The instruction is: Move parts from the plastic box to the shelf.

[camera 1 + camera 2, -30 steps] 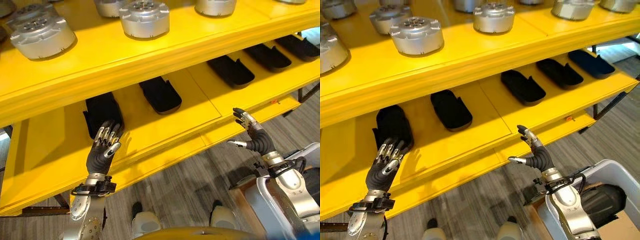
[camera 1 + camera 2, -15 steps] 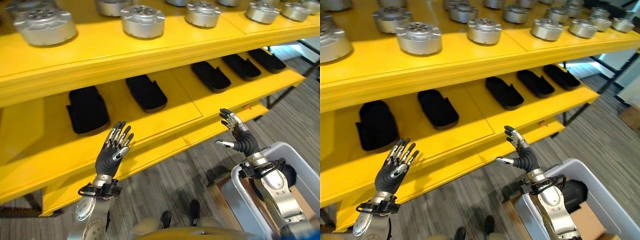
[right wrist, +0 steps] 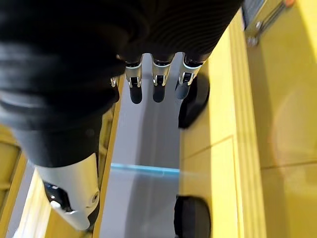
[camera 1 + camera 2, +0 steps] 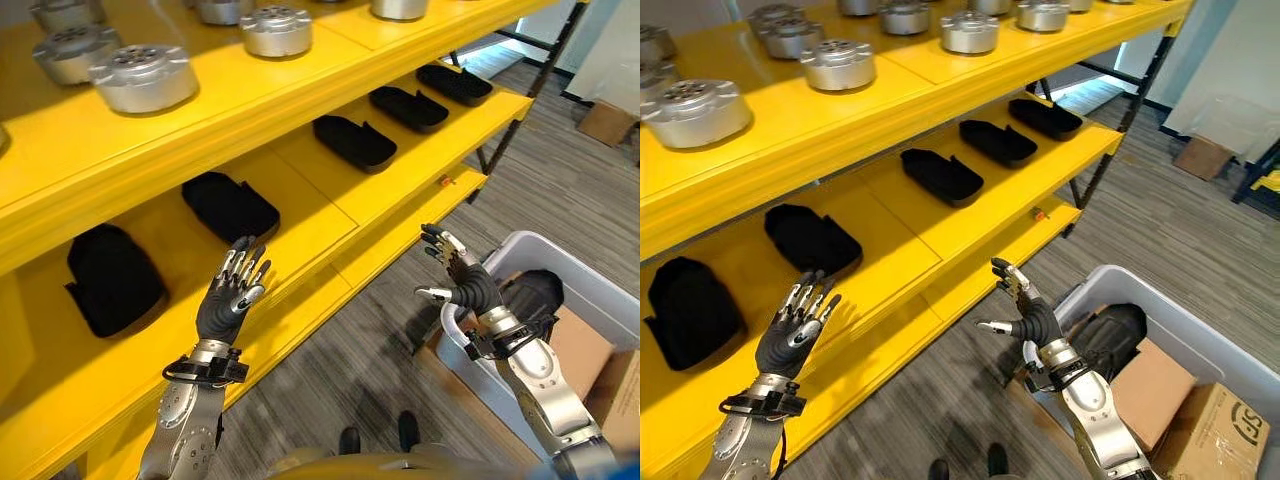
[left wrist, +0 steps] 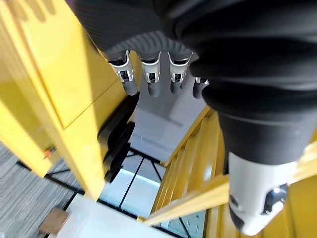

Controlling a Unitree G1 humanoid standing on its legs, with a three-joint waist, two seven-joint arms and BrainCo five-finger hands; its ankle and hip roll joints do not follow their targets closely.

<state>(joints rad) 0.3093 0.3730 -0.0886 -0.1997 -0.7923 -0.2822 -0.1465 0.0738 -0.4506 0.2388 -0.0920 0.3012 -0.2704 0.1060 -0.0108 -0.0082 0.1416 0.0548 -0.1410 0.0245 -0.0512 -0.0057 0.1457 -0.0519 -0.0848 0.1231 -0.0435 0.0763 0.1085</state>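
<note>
My left hand [image 4: 232, 297] is raised and open, empty, in front of the yellow shelf's lower board [image 4: 300, 232]. It hangs between two black parts [image 4: 110, 280] [image 4: 230, 205] lying there and touches neither. My right hand [image 4: 461, 283] is also open and empty, held up over the near corner of the grey plastic box [image 4: 602, 290]. A black part [image 4: 535, 295] lies inside the box, just behind that hand. More black parts [image 4: 353, 143] line the lower board to the right.
Silver round parts [image 4: 143, 77] stand in rows on the upper board [image 4: 890, 95]. Brown cardboard boxes [image 4: 1145, 385] [image 4: 1215, 435] sit in and beside the plastic box. A dark shelf leg [image 4: 1110, 150] stands at the right end. Grey floor lies between shelf and box.
The camera has swung right, bringing the plastic box and its black part further into view. Both hands stay open and empty; the left hand has drawn back from the leftmost black part.
</note>
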